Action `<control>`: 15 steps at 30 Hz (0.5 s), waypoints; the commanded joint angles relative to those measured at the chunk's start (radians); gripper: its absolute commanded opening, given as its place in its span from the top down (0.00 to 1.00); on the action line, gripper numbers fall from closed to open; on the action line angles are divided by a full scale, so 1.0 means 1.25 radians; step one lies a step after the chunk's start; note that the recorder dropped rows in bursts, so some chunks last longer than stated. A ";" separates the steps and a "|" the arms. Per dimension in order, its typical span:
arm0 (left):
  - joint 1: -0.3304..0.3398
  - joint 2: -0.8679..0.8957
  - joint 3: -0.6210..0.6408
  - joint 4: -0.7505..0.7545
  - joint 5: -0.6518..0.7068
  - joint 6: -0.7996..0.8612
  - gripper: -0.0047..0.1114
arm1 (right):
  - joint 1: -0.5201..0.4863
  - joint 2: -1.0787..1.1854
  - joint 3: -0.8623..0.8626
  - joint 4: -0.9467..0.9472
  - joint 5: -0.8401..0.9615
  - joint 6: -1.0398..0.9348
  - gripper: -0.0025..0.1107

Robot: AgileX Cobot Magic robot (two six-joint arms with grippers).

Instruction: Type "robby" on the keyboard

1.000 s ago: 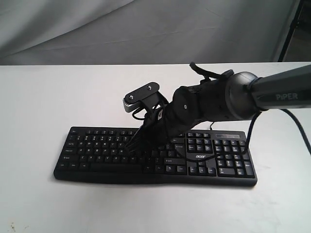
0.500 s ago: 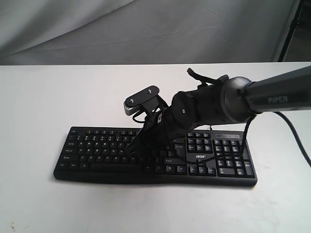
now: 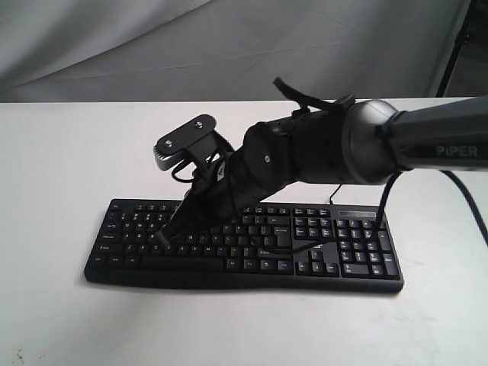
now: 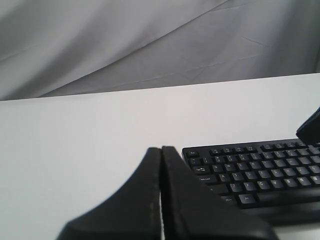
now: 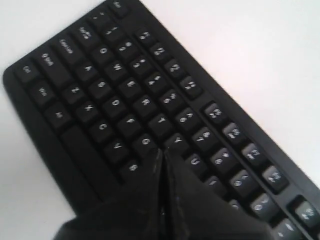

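The black keyboard (image 3: pixel 347 245) lies across the white table (image 3: pixel 69 152), number pad to the right. My right gripper (image 3: pixel 165 239) reaches over from the right and points down at the left half of the letter keys. In the right wrist view the right gripper (image 5: pixel 161 151) is shut with nothing between its fingers, its tip among the G, Y and H keys of the keyboard (image 5: pixel 100 90). Whether it touches a key I cannot tell. My left gripper (image 4: pixel 161 148) is shut and empty, off the left end of the keyboard (image 4: pixel 255 170); the exterior view does not show it.
A grey cloth backdrop (image 3: pixel 229 46) hangs behind the table. A dark stand leg (image 3: pixel 461 34) is at the far right. The right arm's black cable (image 3: pixel 385 200) droops over the keyboard's back edge near the number pad.
The right arm has swung left along the keyboard, carrying its shut gripper from about the middle of the letter keys to the left half.
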 commanded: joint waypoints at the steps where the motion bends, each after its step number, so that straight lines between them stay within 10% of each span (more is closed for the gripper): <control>1: -0.005 -0.003 0.003 0.004 -0.006 -0.002 0.96 | 0.030 0.016 -0.005 0.003 -0.012 0.000 0.98; 15: -0.005 -0.003 0.003 0.004 -0.006 -0.002 0.96 | 0.043 0.060 -0.005 0.033 -0.071 -0.003 0.98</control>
